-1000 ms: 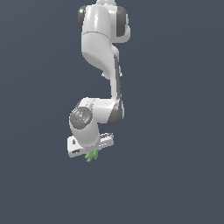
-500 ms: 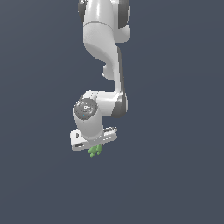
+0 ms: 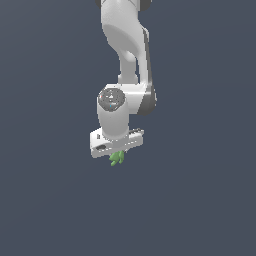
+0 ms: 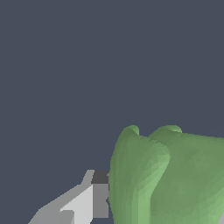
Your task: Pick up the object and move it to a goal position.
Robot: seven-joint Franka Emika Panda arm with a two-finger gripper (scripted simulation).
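Carrying step in hand, by the look of it; jaws (image 3: 118,156) clenched on the green lobed object (image 3: 117,159), hanging at six o'clock under the white wrist, one finger (image 4: 99,199) beside it; next: steady travel to the goal, unseen here.

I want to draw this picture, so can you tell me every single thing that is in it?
green lumpy object: one, bright green with short leaf-like lobes, hanging just under the gripper in the exterior view; it fills a big part of the wrist view.
background: plain dark blue-grey everywhere; no table, floor or goal marker shows in either view.
robot arm: one, white with dark grey joints, coming down from the top of the exterior view.
gripper: one, white, at the low end of the arm, shut on the green lumpy object; one grey and white finger shows right beside the object in the wrist view.
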